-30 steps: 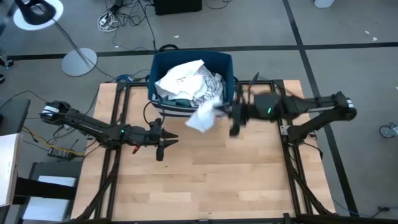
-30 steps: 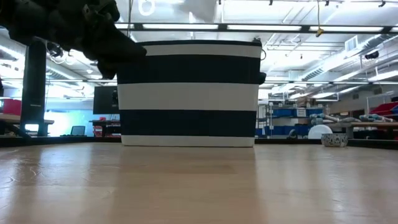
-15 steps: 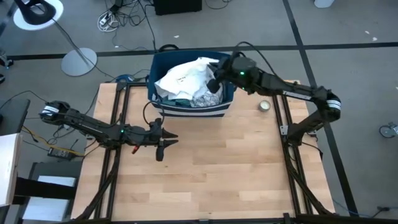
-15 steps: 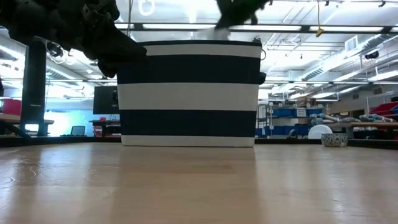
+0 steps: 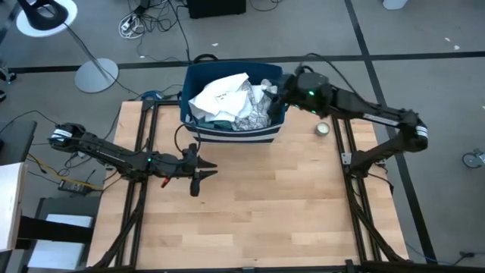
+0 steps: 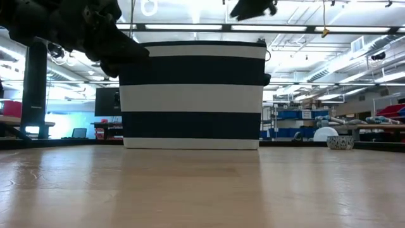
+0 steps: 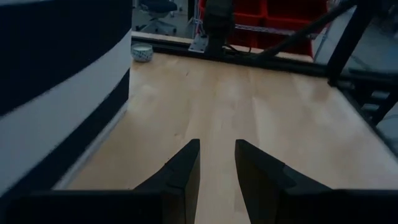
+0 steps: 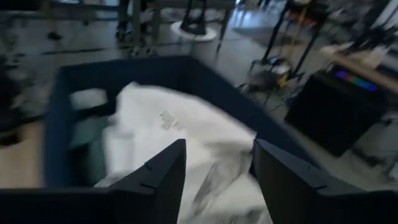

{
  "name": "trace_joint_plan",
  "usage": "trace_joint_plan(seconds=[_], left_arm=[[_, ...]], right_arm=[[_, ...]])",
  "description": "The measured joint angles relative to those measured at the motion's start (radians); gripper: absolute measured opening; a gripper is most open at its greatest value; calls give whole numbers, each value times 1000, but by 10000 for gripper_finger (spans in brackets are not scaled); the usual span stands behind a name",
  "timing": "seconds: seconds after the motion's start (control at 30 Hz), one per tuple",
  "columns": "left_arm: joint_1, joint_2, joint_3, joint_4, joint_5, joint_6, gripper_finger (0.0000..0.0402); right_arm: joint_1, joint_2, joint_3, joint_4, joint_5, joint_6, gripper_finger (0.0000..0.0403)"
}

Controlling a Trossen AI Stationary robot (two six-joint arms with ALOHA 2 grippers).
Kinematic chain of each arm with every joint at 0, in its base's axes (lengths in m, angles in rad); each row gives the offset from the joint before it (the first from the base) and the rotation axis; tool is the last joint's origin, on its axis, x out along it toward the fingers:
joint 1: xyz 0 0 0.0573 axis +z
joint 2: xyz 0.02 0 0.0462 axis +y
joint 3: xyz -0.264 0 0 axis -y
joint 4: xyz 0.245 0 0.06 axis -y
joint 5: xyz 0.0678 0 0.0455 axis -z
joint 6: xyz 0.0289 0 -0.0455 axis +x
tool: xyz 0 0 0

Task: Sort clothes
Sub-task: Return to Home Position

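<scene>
- Fingers (image 8: pixel 158 180) of the right gripper (image 8: pixel 217 149) were about half open and still opening, with nothing between them, hanging over the right rim of the bin (image 5: pixel 235 135).
- The left gripper (image 7: pixel 216 143) hovered well above the table (image 5: pixel 265 212) near the bin's front wall, fingers (image 7: pixel 183 171) a narrow gap apart and empty.
- The clothes (image 5: pixel 227 98) lay heaped in the bin, the white cloth on top rising to about rim height.
- Risk: a right finger pulled back low across the heap could catch a fold and drag it over the rim onto the table.
- Risk: the arm dropping while it withdrew could strike the rim; the bin looked soft-sided, so it might shift or tip.
- Risk: a small bowl (image 5: pixel 323 128) sat just beside the bin under the right arm, and a low sweep could knock it.
- The left gripper, so close to the wall, could nudge the bin if it swung that way.
</scene>
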Motion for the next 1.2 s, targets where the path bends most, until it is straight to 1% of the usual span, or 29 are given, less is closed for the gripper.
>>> trace_joint_plan(seconds=[0.07,0.17,0.33,0.5,0.57,0.63,0.73,0.87,1.0,1.2], left_arm=[[0,0,0,0,-2,46,106],[0,0,0,5,-2,39,106],[0,0,0,31,-3,41,106],[0,0,0,58,-6,42,106],[0,0,0,60,-6,43,106],[0,0,0,58,-7,43,106],[0,0,0,57,-10,24,106],[0,0,0,53,-10,13,106],[0,0,0,48,-10,22,106],[0,0,0,43,-10,40,106]], right_arm=[[37,-55,0,-98,0,44,188],[95,-140,0,-254,-4,115,191],[175,-244,0,-526,-79,191,190],[221,-288,0,-702,-87,277,189],[233,-291,0,-746,-87,332,189],[246,-290,-3,-790,-87,348,189],[273,-302,-51,-783,-87,350,190],[308,-356,-180,-738,-87,394,190],[337,-455,-361,-653,-84,459,190],[374,-639,-676,-442,-83,505,189]])
